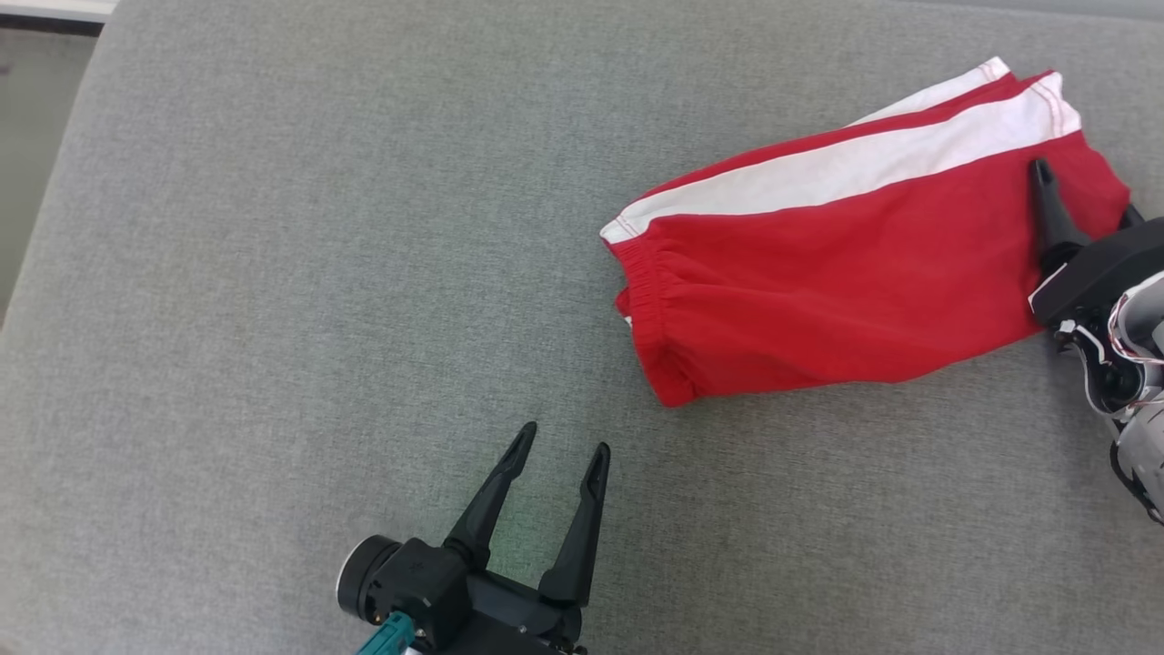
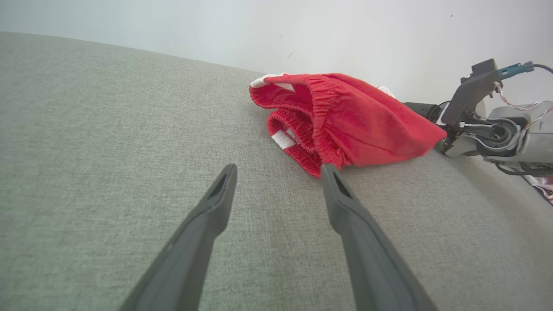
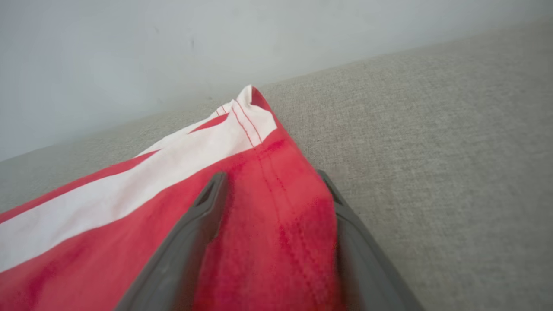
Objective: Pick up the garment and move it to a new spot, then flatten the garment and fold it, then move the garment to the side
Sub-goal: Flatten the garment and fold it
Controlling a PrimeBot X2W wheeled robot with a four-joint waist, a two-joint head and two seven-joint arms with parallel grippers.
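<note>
Though my right tool (image 1: pixel 1086 189) straddles the folded red, white-striped garment (image 1: pixel 818 273), it and my left tool (image 1: pixel 564 437) gape released; the left wrist view reveals an elastic waistband (image 2: pixel 322 116).

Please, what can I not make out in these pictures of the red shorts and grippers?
- Head view: the outer finger of the right gripper is mostly hidden by the red shorts; its arm is cut off by the right edge.
- Right wrist view: it is blurred up close, so whether the fingers press the cloth cannot be told.
- Head view: the top layer covers the shorts' lower layers.
</note>
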